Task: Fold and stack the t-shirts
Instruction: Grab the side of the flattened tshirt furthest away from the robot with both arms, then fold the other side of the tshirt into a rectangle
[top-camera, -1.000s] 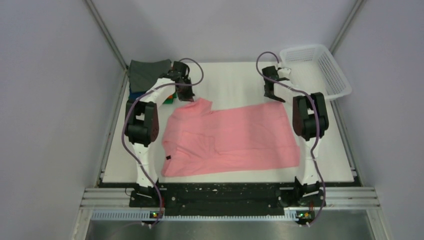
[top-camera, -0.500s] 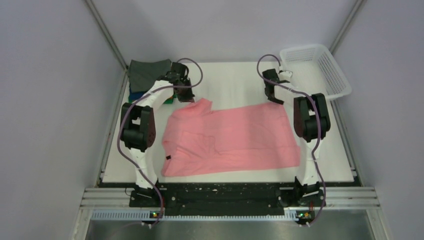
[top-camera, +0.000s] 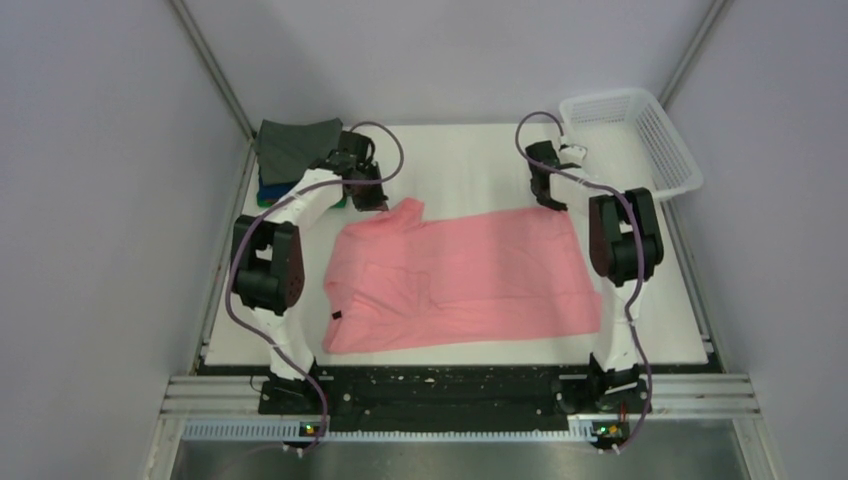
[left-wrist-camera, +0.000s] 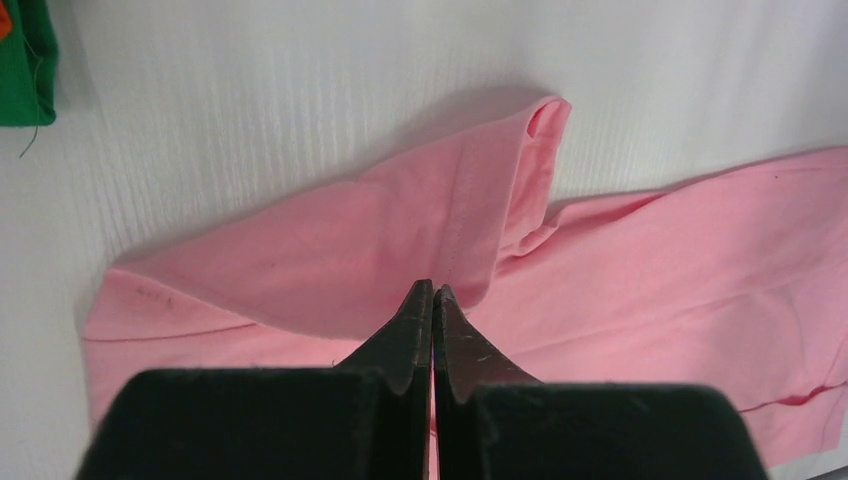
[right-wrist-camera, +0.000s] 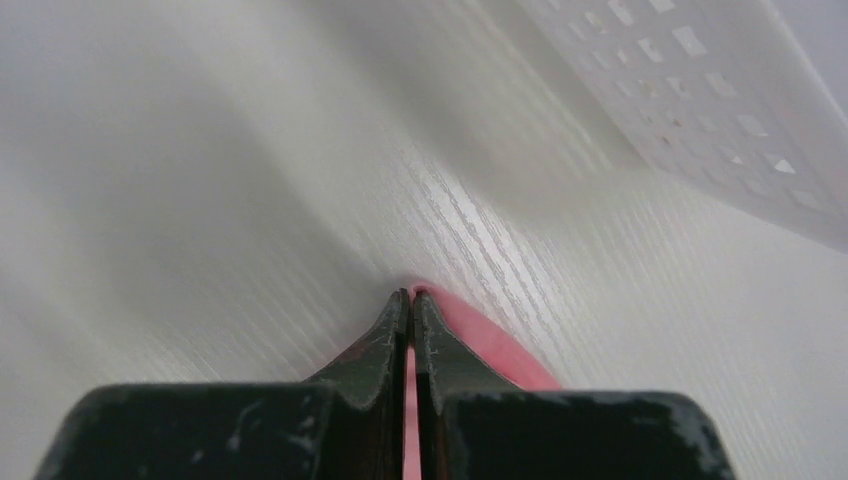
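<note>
The plain pink t-shirt (top-camera: 470, 275) of soft, thin knit cloth lies spread flat across the middle of the white ribbed surface (top-camera: 470, 160), its length running left to right, with one short sleeve poking out toward the far left. At that sleeve the left end effector (left-wrist-camera: 432, 290) has its black jaws pressed together, and we judge that it pinches the sleeve's hemmed fold, though the bite itself is hard to see. The right end effector (right-wrist-camera: 411, 295) is clamped tight on the shirt's far right corner, a sliver of pink showing between its jaws. We take this to be the grasp before a lengthwise fold. The next move calls for both arms to lift together and carry the far edge toward the near edge, keeping the limp cloth taut so it does not sag or wrinkle. At the far left corner sits the stack of folded shirts, dark grey (top-camera: 292, 143) on top, with green (left-wrist-camera: 25, 60) beneath. A white plastic mesh basket (top-camera: 640, 130) stands at the far right.
</note>
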